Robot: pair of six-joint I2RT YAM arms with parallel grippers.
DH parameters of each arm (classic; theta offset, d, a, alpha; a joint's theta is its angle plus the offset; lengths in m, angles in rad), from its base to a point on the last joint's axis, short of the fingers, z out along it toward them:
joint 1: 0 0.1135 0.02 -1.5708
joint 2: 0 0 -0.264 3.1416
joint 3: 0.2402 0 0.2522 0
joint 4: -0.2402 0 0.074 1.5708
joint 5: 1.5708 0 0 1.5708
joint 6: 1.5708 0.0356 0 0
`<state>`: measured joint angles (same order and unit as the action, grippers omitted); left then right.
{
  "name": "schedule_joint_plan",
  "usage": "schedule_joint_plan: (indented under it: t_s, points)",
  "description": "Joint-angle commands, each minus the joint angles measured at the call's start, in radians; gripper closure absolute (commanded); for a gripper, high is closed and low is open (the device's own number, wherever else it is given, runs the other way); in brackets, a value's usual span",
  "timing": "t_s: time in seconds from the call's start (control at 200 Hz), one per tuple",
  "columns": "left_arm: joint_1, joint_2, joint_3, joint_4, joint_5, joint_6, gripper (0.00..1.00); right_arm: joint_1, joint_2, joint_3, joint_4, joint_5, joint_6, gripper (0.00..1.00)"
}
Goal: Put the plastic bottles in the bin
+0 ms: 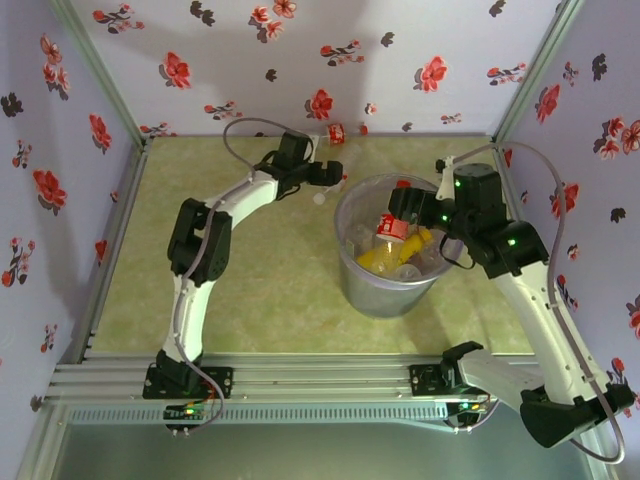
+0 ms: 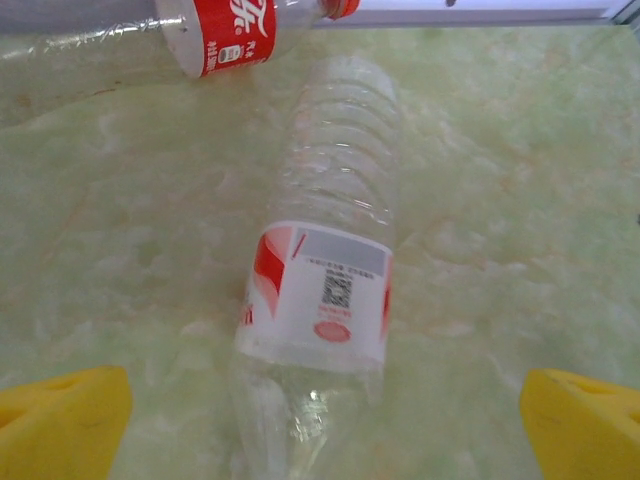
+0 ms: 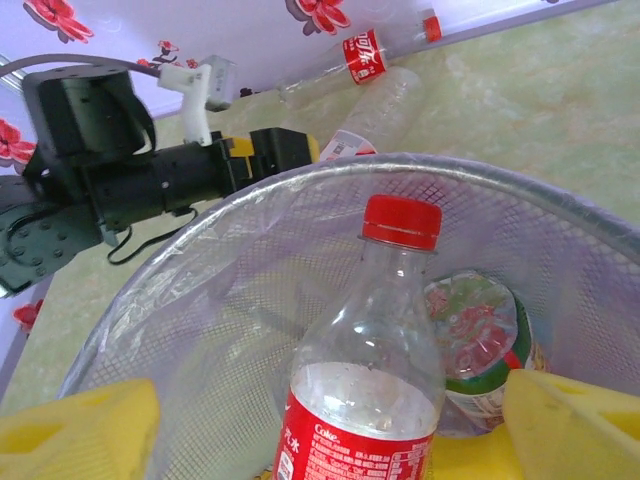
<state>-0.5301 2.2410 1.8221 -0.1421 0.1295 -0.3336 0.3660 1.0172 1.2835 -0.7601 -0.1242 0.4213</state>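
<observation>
A clear plastic bottle (image 2: 325,260) with a white and red label lies on the table between the wide-apart yellow fingers (image 2: 62,420) of my left gripper (image 2: 325,425), which is open and not touching it. A second red-labelled bottle (image 2: 228,32) lies beyond it by the back wall. My right gripper (image 3: 330,430) hangs over the bin (image 1: 342,228), open. A red-capped Coke bottle (image 3: 368,370) stands between its fingers (image 3: 575,430) with gaps on both sides. A green-labelled bottle (image 3: 478,340) and a yellow one (image 1: 384,260) lie inside the bin.
The bin's mesh wall with its purple liner (image 3: 250,270) rises close around the right gripper. The left arm (image 3: 150,170) reaches just left of the bin's far rim. Flowered walls close the table at the back and sides.
</observation>
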Motion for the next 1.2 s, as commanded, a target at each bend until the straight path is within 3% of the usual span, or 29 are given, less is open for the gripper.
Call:
schedule_joint_plan:
  t_s: [0.0, 0.615, 0.715, 1.02, 1.195]
  points:
    - [0.002, 0.057, 0.083, -0.025, -0.026, 0.015, 0.0, -0.006, -0.031, -0.012, -0.009, 0.037, -0.008, 0.08]
    - [-0.035, 0.309, 0.355, -0.237, -0.074, 0.05, 0.01, -0.01, -0.12, -0.07, -0.047, 0.067, -0.044, 0.08]
    - [-0.034, 0.309, 0.359, -0.242, -0.074, 0.047, 0.11, -0.01, -0.129, -0.075, -0.048, 0.069, -0.042, 0.08]
    - [-0.036, 0.267, 0.317, -0.226, -0.07, 0.048, 0.29, -0.01, -0.156, -0.089, -0.051, 0.075, -0.038, 0.07]
    - [-0.034, 0.184, 0.25, -0.184, -0.057, 0.043, 0.33, -0.009, -0.168, -0.079, -0.069, 0.076, -0.037, 0.08]
